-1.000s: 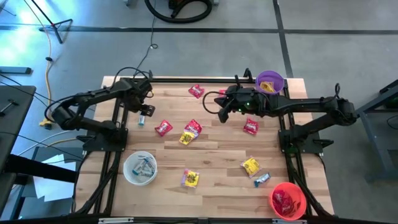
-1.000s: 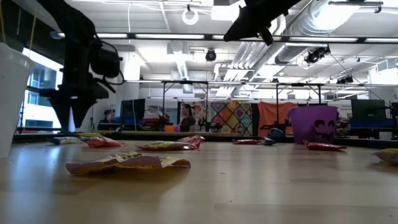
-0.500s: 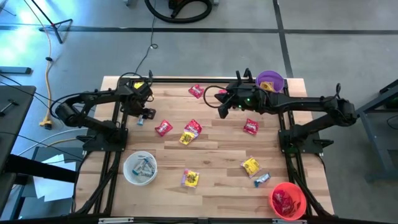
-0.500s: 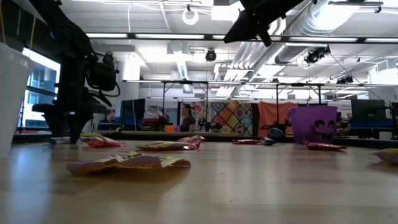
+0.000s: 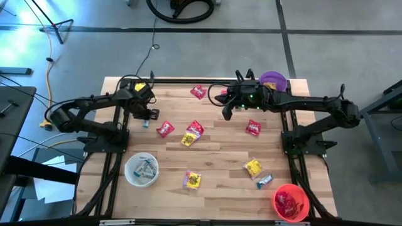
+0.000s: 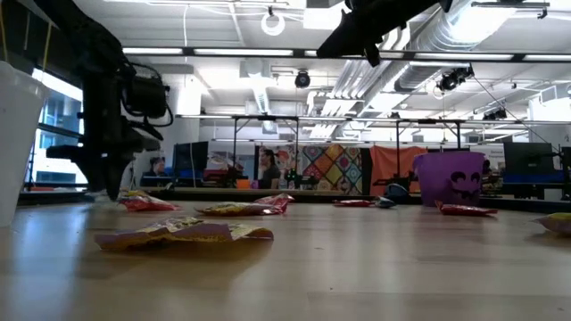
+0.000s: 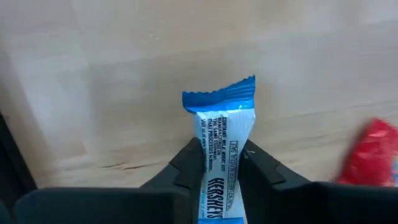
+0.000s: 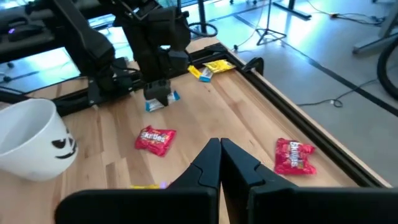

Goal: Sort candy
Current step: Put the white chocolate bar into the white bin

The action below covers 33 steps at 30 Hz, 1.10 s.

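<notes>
Gripping the blue candy (image 7: 221, 158) at the table's (image 5: 220, 169) ten o'clock, the left tool (image 7: 221, 163) should lift clear before transfer; the right tool (image 8: 219, 163) hovered clenched near twelve o'clock.

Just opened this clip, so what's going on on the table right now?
A two-arm robot is sorting wrapped candy into bowls. The left gripper is shut on a blue and white candy bar near the table's far left part. The right gripper hangs shut and empty above the far middle. Red and yellow sweets lie loose on the wood; the white bowl and the red bowl already hold some.
</notes>
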Motion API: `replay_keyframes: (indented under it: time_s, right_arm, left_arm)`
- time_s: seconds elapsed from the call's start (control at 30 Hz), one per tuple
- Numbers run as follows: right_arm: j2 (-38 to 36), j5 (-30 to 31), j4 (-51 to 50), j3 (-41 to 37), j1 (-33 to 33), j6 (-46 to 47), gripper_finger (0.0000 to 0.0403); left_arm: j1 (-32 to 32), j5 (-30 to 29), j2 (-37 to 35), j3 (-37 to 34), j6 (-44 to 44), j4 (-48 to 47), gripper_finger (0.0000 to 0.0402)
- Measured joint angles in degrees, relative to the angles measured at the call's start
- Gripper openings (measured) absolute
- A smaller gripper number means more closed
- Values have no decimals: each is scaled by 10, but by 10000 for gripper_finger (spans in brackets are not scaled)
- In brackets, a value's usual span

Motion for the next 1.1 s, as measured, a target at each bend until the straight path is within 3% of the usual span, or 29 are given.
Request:
replay_keyframes:
  time_s: [0.1, 0.27, 0.43, 0.57, 0.87, 1.1]
  right_arm:
    - [0, -6, 0, 0, -1, -11, 0]
    - [0, -9, 0, 0, -1, -22, 0]
    - [0, -16, 0, 0, -1, -30, 0]
    - [0, -16, 0, 0, -1, -30, 0]
    - [0, -19, -1, 0, -1, -41, 0]
    - [0, -19, -2, 0, -1, -44, 0]
  left_arm:
    - [-15, 6, -31, 0, -18, 0, 49]
    - [-60, 83, -112, 12, -45, -8, 47]
    - [-139, 126, -204, 64, -108, -13, 46]
    - [-224, 127, -262, 119, -181, -26, 46]
    - [-507, 31, -305, 191, -360, -78, 46]
    - [-724, -31, -238, 187, -501, -113, 46]
